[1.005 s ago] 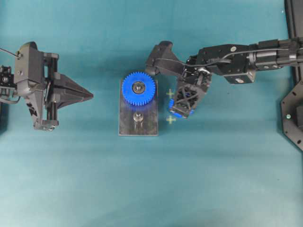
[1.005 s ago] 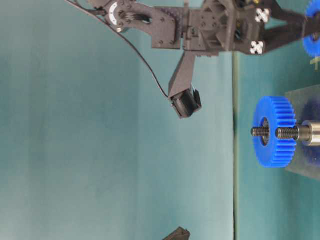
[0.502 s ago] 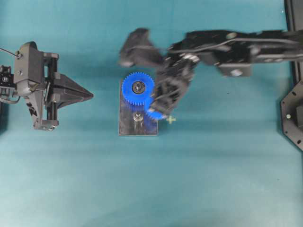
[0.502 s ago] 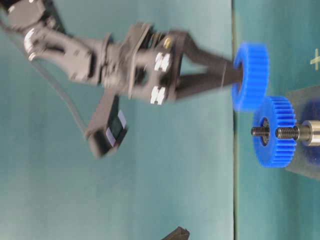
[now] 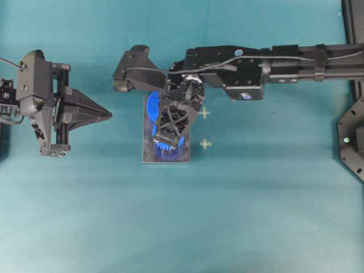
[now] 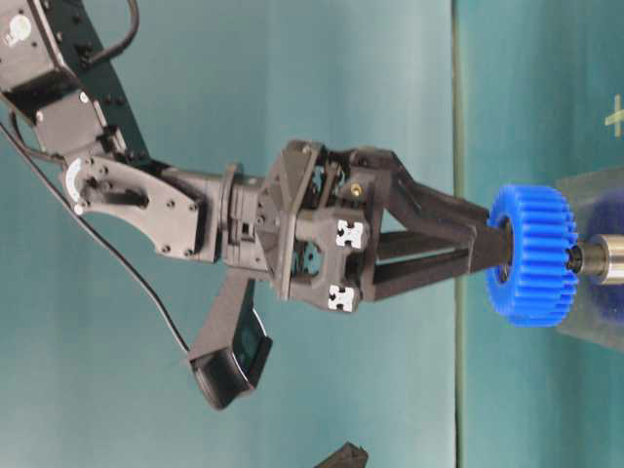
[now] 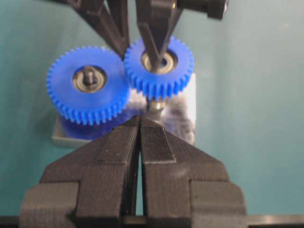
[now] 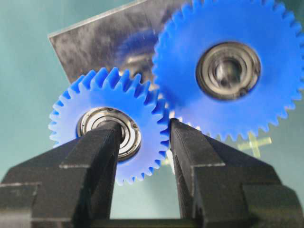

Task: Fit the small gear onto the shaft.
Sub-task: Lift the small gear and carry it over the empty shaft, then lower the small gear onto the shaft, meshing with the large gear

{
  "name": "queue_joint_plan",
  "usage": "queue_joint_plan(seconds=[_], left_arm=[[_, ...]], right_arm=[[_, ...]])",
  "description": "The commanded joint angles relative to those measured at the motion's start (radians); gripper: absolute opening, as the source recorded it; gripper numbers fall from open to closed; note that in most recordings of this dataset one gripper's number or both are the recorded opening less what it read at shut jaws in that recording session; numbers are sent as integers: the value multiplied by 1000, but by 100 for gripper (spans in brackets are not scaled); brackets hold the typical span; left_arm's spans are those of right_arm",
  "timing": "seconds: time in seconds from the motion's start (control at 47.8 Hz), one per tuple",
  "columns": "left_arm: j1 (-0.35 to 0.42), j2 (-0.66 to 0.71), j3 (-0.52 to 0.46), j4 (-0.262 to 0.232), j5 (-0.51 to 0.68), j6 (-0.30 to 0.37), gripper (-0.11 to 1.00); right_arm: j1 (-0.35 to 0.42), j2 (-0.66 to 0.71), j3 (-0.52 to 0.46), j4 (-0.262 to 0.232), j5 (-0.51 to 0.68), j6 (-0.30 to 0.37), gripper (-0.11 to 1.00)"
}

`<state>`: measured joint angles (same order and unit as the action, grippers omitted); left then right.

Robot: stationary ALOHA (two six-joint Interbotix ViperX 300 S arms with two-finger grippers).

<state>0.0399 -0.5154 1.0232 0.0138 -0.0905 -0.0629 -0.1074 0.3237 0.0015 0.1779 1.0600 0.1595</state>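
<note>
My right tool (image 8: 142, 142) gripped the small gear (image 8: 109, 142) at hub and rim; stiff, light, toothed plastic held firm.

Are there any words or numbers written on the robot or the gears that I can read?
No words or numbers can be read.
Right arm: a small round blue sticker, too small to read.
Table: two pale plus-shaped marks, signs rather than letters.
Right gripper: two white patterned squares on its body, not text.
Small gear, larger gear, metal plate: no writing visible.
</note>
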Motion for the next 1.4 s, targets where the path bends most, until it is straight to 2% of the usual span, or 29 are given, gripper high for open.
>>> queue_joint_plan(seconds=[0.0, 0.23, 1.151, 1.193, 1.256, 1.298, 1.381], left_arm=[[2, -9, -17, 2, -5, -3, 0], [-2, -18, -18, 2, -5, -15, 0], [-37, -18, -18, 2, 8, -17, 0], [-37, -18, -17, 2, 8, -18, 0], [-38, -20, -18, 2, 8, -18, 0], [-38, -18, -18, 2, 8, -18, 0], [-41, -18, -17, 2, 8, -18, 0]], right_arm=[[6, -15, -28, 8, 3, -12, 36], [6, -2, -34, 44, 3, -25, 36], [0, 29, -48, 58, 20, -9, 36], [0, 28, -54, 58, 23, -9, 43], [2, 28, -57, 58, 23, -8, 60], [2, 26, -58, 58, 23, -8, 68], [0, 26, -58, 60, 23, -5, 67]])
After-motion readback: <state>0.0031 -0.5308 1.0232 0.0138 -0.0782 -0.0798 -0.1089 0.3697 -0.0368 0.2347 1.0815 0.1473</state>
